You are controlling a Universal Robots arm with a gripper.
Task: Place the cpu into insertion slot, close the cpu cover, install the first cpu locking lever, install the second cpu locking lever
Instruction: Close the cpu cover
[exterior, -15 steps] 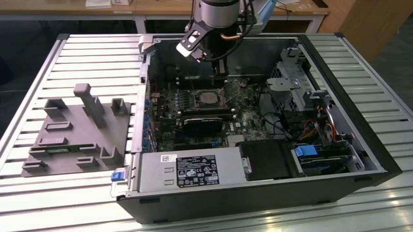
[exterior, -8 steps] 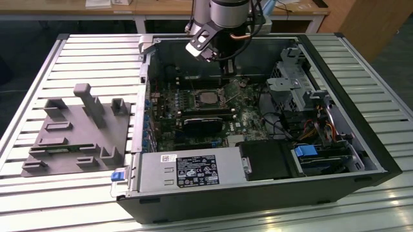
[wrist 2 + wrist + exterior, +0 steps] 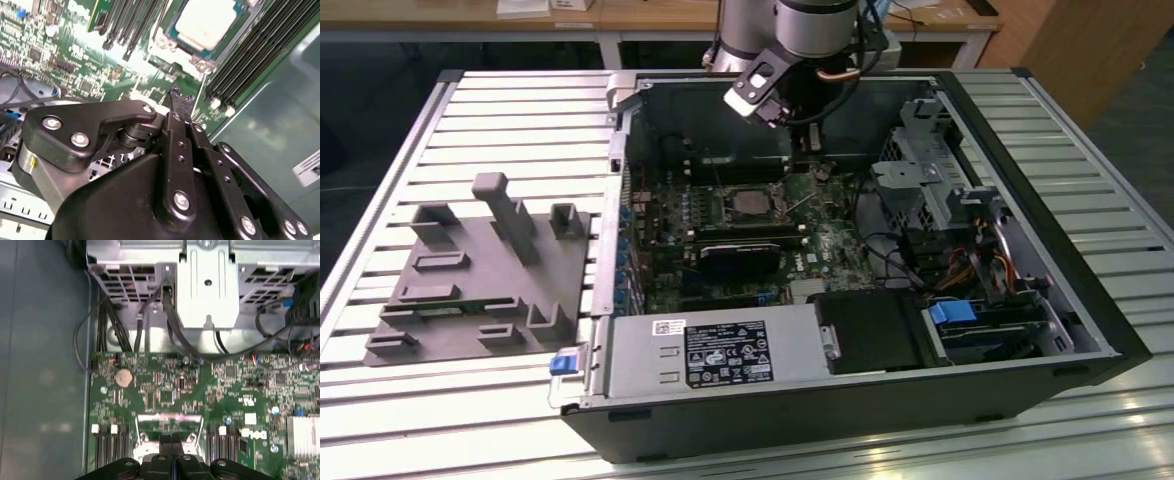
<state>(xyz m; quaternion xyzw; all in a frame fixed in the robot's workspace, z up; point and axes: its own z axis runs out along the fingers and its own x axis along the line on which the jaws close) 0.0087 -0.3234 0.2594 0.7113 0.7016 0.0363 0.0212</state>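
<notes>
Silver cpu [image 3: 205, 25] just ahead of the tool [image 3: 180, 96]

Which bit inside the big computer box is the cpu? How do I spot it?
Look in the open black computer case, at the green circuit board inside. Between two banks of long black memory slots sits the cpu: a small flat square whose pale silver-grey top stands out from the dark slots beside it.

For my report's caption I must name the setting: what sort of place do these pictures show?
Probably a robotics lab or workshop. An open computer case lies on a slatted metal table, a robot arm reaches into it, and wooden desks stand behind.
</notes>
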